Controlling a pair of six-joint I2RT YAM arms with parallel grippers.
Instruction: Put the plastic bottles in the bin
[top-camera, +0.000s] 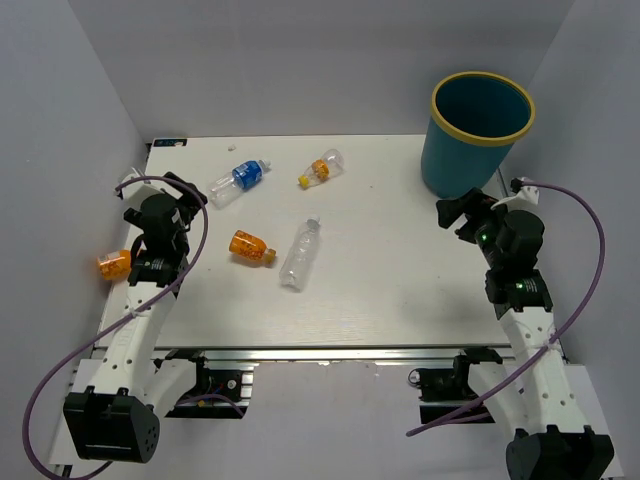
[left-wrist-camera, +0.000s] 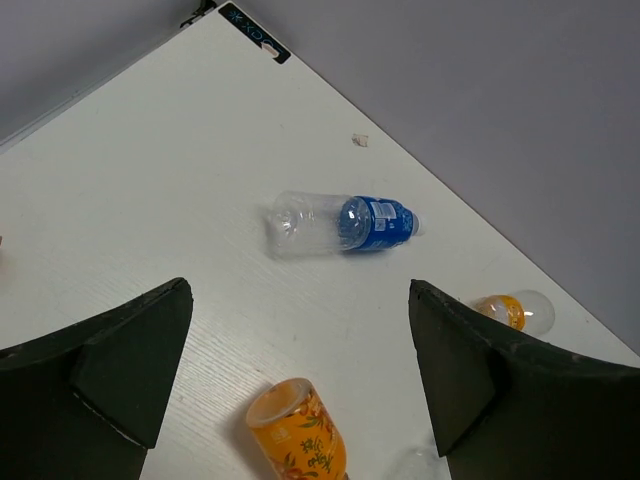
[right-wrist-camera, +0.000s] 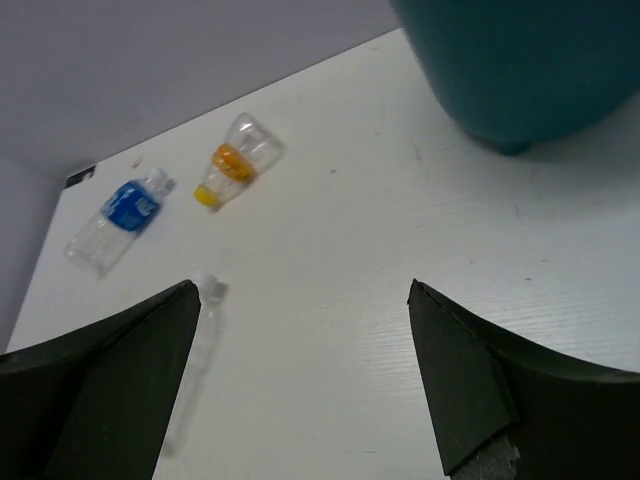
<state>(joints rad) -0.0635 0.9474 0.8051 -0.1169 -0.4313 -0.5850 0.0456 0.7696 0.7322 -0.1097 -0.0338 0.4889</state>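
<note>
Left gripper (left-wrist-camera: 298, 305) and right gripper (right-wrist-camera: 300, 300) both open, nothing grabbed yet; left should reach the blue-label bottle (left-wrist-camera: 345, 224) just ahead.

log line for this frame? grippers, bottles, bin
left gripper: open, empty | right gripper: open, empty | tall teal round bin with yellow rim: upright, far right | small plastic bottles: five lying outside it

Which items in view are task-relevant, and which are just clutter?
Job: blue-label bottle, plain clear bottle, mid-table orange bottle, yellow-capped bottle, left-edge orange bottle, bin.
Lying about: small scrap, corner sticker.
</note>
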